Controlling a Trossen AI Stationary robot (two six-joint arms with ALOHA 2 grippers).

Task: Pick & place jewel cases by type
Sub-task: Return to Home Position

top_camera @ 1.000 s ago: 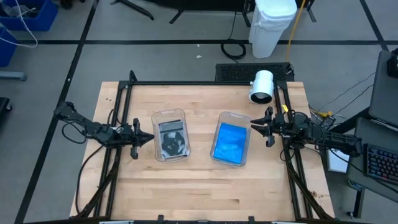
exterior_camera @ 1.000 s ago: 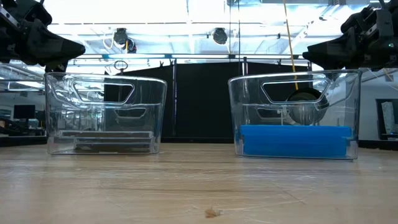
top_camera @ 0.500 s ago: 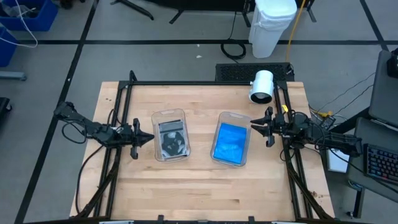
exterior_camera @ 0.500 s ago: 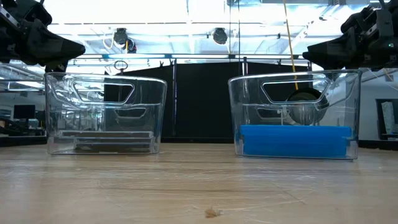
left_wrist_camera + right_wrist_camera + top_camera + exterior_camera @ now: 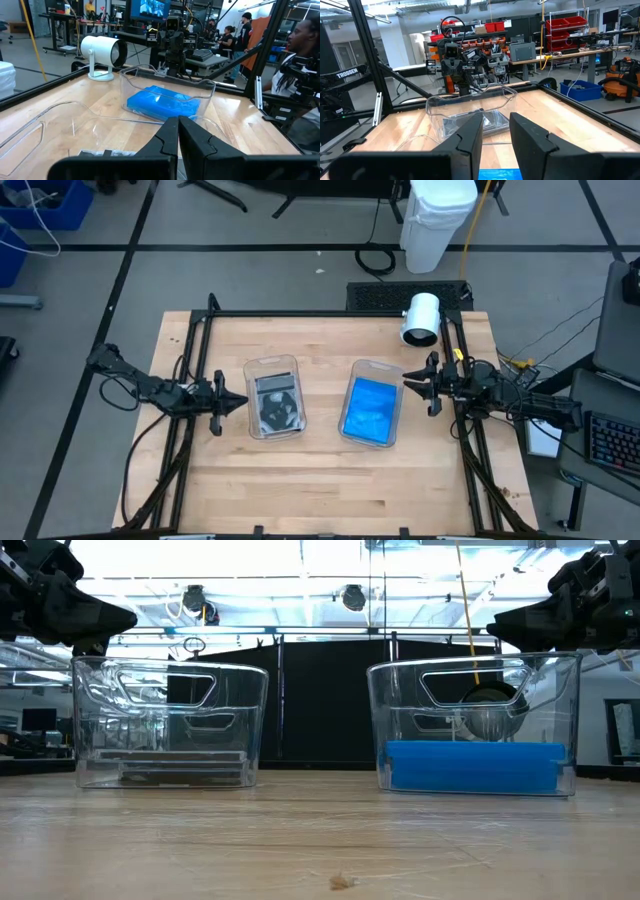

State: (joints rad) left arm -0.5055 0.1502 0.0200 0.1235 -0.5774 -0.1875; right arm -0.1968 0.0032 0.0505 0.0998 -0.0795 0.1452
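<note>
Robotics lab, workshop-like. Wooden desk (image 5: 330, 470) inside a black metal frame (image 5: 320, 313), on a grey floor (image 5: 250, 270) marked with black tape lines. Far ahead of the right claw (image 5: 495, 125): shelving with red bins (image 5: 565, 22), an orange shop vac (image 5: 625, 75), a blue crate (image 5: 580, 89), benches piled with gear. Far ahead of the left claw (image 5: 178, 125): a monitor (image 5: 150, 7) and people (image 5: 232, 32) at workstations. Behind the right claw, off the desk: a keyboard (image 5: 607, 442). Bright ceiling lights (image 5: 250, 570) overhead.

Black jointed arms (image 5: 150, 388), pointed end effectors (image 5: 243, 403)
</note>
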